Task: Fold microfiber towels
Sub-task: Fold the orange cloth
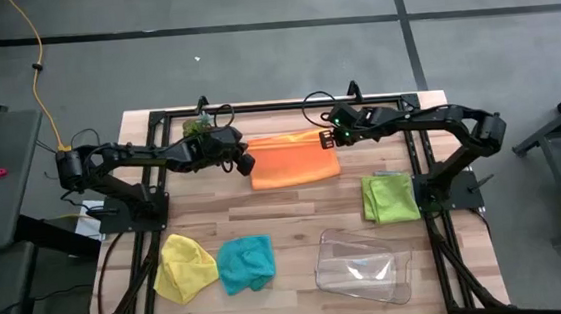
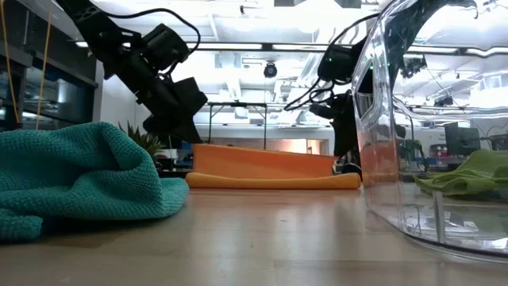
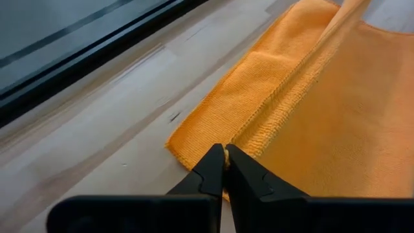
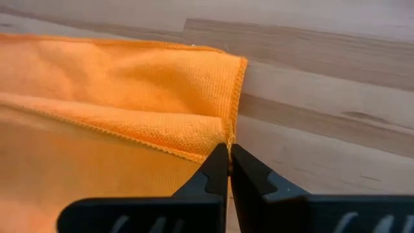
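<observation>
The orange towel lies at the table's far middle, folded over on itself, its fold toward the near edge. My left gripper is shut at the towel's left end and my right gripper is shut at its right end. A lime green towel lies folded on the right. The yellow towel and the teal towel lie crumpled near the front left. My left gripper pinches the upper layer's left corner between its two fingertips, slanting down from the table's left. The lower layer lies flat on the wood. My right gripper pinches the upper layer's right corner between its fingertips, slanting down from the right. The upper layer runs between both holds, slightly raised above the fold.
A clear plastic tray stands at the front right, filling the low view's right side. A small green leafy clump sits at the far edge behind my left arm. Bare wood lies between the orange towel and the front towels.
</observation>
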Controlling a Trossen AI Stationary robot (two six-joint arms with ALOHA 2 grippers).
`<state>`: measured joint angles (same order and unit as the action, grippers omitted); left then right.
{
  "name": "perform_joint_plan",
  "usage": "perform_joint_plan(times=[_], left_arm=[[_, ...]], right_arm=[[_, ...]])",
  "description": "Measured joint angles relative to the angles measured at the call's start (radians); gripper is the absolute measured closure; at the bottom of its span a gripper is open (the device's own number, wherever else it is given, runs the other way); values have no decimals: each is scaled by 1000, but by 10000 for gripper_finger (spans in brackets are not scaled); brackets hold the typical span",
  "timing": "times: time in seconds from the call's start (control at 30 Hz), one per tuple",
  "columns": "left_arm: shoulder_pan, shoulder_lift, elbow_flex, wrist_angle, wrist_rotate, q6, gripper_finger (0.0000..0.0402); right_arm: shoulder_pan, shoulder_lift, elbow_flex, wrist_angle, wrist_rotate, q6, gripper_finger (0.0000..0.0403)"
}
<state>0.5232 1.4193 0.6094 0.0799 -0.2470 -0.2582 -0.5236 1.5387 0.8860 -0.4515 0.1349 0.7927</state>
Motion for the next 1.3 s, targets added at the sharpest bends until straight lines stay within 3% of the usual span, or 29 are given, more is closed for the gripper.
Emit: perform_joint_plan(times=[0.23,0.4,0.67,0.9,1.1,1.3], left_arm=[[0,0,0,17,-27,1,392],[2,0,-2,5,-64,1,368],[32,-15,7,-25,-78,-8,287],[35,-129,71,-31,-22,97,240],[68,-109,168,-115,107,120,228],[121,112,445,-360,180,145,226]], right_arm=[[-1,0,-1,-5,16,19,403],[-2,2,-4,-36,57,44,393],[-2,-19,-3,-14,51,38,279],[-1,-72,-2,109,62,-25,192],[3,-204,-1,46,-12,-176,183],[26,-312,-1,-53,-46,-214,182]])
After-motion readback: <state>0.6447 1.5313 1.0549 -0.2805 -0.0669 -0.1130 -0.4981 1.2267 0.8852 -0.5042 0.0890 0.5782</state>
